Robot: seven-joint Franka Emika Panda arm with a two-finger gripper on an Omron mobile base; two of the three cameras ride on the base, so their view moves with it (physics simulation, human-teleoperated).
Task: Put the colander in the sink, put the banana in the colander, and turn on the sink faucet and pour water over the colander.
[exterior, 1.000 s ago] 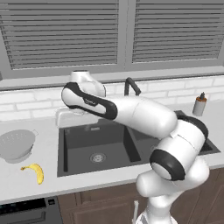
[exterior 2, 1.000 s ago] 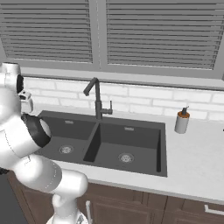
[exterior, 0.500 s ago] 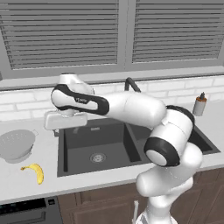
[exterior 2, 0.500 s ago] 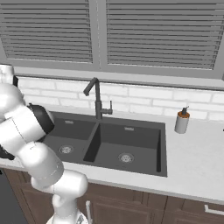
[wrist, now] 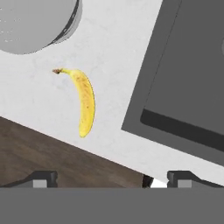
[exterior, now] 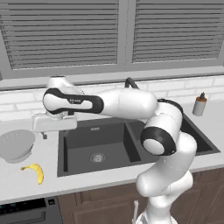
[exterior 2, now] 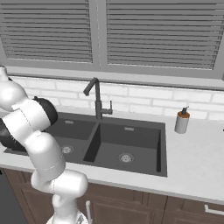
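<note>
Clearly banana [wrist: 85,101] lies beyond fingers [wrist: 43,178].

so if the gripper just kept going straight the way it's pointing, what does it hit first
Probably bare counter between the banana and the sink. The open gripper points down there; depth is hard to judge.

A pale speckled counter [exterior: 26,183] is running under the window, carrying everything here. A dark double sink [exterior: 94,144] is sitting set into it. To the left of the sink, a grey colander [exterior: 15,145] is resting upright on the counter, and a yellow banana [exterior: 36,172] is lying just in front of it, apart from its rim. On the right side, a soap bottle [exterior 2: 181,121] is standing near the wall.
</note>
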